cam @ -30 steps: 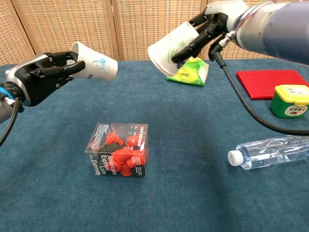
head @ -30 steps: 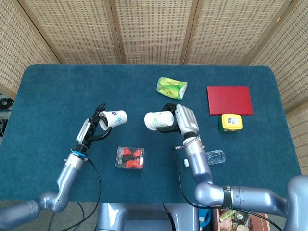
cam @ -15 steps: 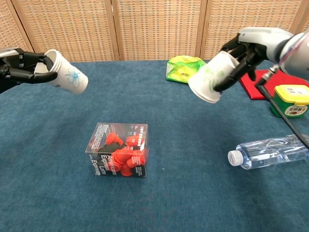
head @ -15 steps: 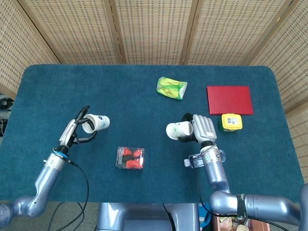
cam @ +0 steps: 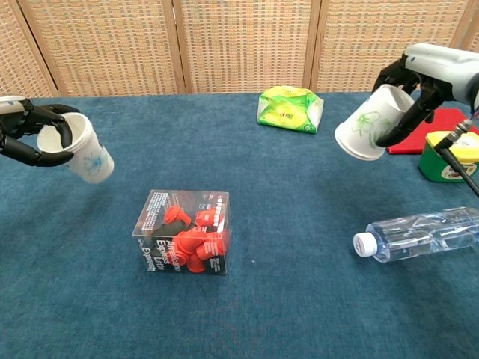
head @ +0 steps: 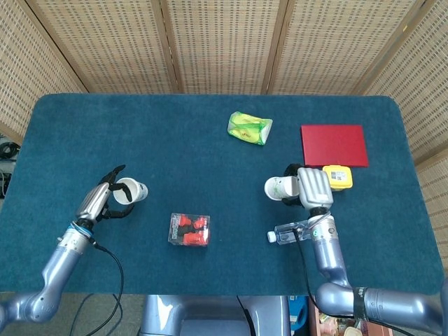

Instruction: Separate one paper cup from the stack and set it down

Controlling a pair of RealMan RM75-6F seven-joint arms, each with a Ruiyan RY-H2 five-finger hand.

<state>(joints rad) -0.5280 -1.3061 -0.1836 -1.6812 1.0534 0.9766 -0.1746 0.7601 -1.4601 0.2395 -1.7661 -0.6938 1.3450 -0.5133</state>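
Note:
My left hand (head: 103, 198) (cam: 26, 134) holds one white paper cup (head: 131, 191) (cam: 77, 149) at the left, above the table, its mouth tilted up and toward the hand. My right hand (head: 313, 187) (cam: 419, 75) grips a second white paper cup with a green print (head: 282, 189) (cam: 368, 124), tilted with its mouth pointing left and down. Both cups hang in the air, far apart, with the clear box between them.
A clear box of red items (head: 190, 229) (cam: 185, 232) lies mid-table. A water bottle (head: 297, 230) (cam: 421, 233) lies under my right arm. A green packet (head: 248, 128) (cam: 290, 108), a red book (head: 334, 145) and a yellow-lidded green tub (head: 337, 178) (cam: 450, 157) sit further back.
Both hands have drawn apart, each with a cup: the left one left and down toward the table, the right one right toward the tub.

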